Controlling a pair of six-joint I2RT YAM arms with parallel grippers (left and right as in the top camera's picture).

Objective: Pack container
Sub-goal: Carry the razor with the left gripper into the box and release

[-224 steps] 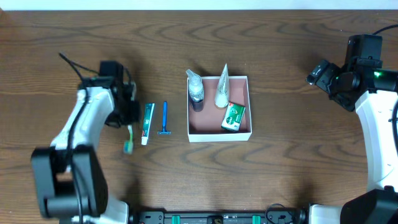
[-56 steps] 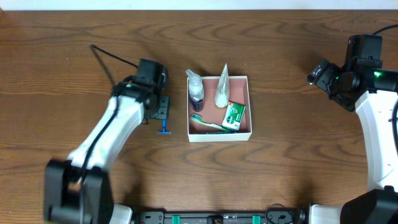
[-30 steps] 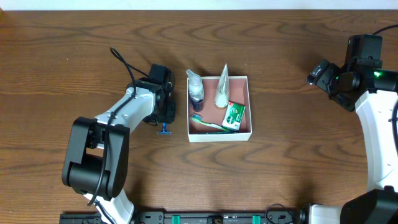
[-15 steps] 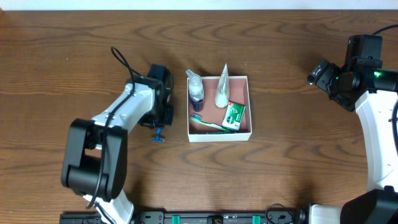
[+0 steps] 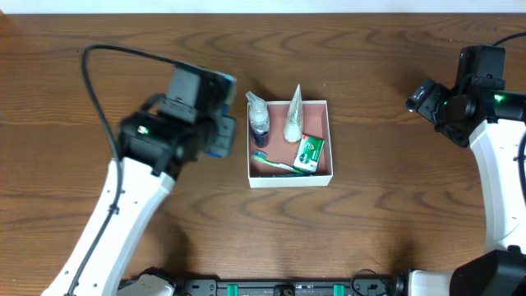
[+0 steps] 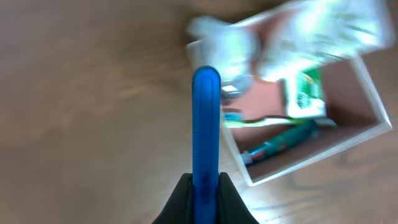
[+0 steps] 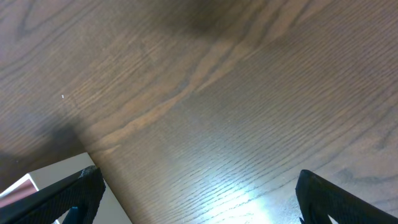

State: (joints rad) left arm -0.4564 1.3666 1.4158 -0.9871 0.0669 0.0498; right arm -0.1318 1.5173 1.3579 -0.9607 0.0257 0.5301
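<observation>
- The shallow square white cardboard container [image 5: 288, 182], pinkish-brown inside, sits on the brown wooden table [image 5: 394, 214].
- In its back-left corner stands a small clear spray bottle with dark liquid [image 5: 259, 123]. A white squeeze tube [image 5: 292, 119] is just right of the bottle.
- A small green cardboard box [image 5: 309, 154] lies toward the container's front-right corner, and a green toothbrush [image 5: 275, 163] lies along its front wall.
- The left gripper [image 6: 205, 185] is raised just beyond the container's left wall (the overhead view blurs it). It is pinched tight on a slim blue plastic handle [image 6: 206, 118] that sticks straight out from between the fingers.
- In the left wrist view the handle's tip overlaps the container's left wall; I cannot tell whether it is over the inside.
- The right gripper [image 7: 199, 183] is well to the right of the container, its fingers spread wide with only table between them.
</observation>
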